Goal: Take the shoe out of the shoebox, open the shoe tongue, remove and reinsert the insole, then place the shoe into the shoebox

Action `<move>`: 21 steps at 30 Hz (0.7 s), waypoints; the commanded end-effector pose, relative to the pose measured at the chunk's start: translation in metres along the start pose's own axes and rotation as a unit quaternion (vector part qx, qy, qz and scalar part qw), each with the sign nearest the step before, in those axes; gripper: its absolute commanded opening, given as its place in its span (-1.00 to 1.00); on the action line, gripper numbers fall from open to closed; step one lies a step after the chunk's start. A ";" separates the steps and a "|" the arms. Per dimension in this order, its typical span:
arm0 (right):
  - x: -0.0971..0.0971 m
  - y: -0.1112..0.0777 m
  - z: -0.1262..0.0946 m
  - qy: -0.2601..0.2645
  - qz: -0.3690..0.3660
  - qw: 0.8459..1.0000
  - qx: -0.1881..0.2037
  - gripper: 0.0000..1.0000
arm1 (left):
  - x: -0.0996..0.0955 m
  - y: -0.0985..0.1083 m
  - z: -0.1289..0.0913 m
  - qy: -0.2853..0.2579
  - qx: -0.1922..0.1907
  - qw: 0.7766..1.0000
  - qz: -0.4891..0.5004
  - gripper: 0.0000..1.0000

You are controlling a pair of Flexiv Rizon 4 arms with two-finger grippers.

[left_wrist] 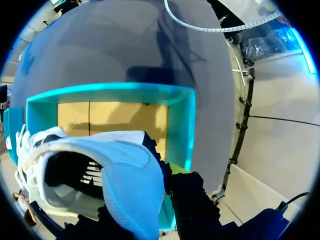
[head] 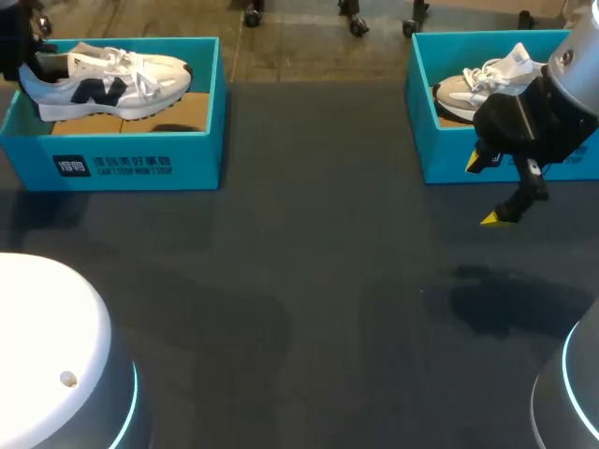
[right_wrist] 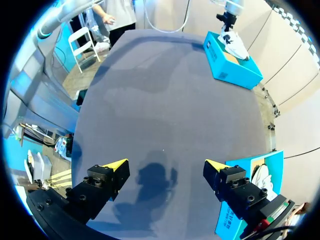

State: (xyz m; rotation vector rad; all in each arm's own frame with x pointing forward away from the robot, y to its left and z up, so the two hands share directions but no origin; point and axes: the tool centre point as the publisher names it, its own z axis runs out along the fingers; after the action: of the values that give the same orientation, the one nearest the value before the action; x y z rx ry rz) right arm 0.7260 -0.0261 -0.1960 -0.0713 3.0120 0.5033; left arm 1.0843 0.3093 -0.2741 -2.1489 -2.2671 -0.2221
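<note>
White mesh with navy trim: shoe [head: 108, 82], hanging just over the left box [head: 140, 159] at the far-left corner of the worktop [head: 309, 281]. Clamped at the heel by the left claw [left_wrist: 147, 205], pinched from both sides as far as the wrist view allows a call. Lying lengthwise along the far edge, heel toward the left edge, toe pointing toward the middle. Looking straight down into the mouth from the left wrist, cardboard floor of the box ahead and below.

Over on the other side: right claw [head: 487, 192] spread wide, gripping nothing, hovering above bare worktop just in front of the right box [head: 440, 159] and the second shoe [head: 487, 79] inside it. Well apart from the raised shoe, with nearly the whole width of the worktop between.

Probably calls for lowering the shoe into the left box and letting go. Worth watching: box wall close under the sole, clearance hard to judge.
</note>
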 end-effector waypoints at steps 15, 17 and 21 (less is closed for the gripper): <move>0.000 0.000 0.001 0.000 0.000 1.000 0.000 1.00 | -0.015 0.014 0.050 0.021 0.030 0.999 0.014 -1.00; 0.000 0.000 0.001 0.000 0.000 1.000 0.000 1.00 | -0.016 0.011 0.051 0.020 0.034 0.999 0.019 -1.00; 0.000 0.000 0.001 0.000 0.000 1.000 0.000 1.00 | -0.017 0.002 0.054 0.020 0.041 0.999 0.028 -1.00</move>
State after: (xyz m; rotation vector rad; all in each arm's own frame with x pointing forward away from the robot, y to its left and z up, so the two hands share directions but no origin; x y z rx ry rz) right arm 0.7260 -0.0261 -0.1960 -0.0714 3.0120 0.5033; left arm 1.0938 0.2981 -0.3293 -2.1392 -2.1547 -0.1671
